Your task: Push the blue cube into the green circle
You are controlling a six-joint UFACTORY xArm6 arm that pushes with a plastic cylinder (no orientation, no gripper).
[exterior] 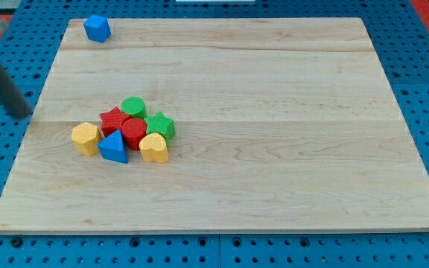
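The blue cube [97,28] sits alone near the board's top left corner. The green circle [133,106] is at the top of a tight cluster at the view's left centre, well below the cube. My rod comes in from the top left, and my tip [22,114] is moving just off the board's left edge, left of the cluster and far below the blue cube. It touches no block.
The cluster also holds a red star [113,119], a red cylinder [134,131], a green star [159,125], a yellow hexagon [86,138], a blue triangle [114,147] and a yellow heart [153,147]. The wooden board [274,134] lies on a blue pegboard.
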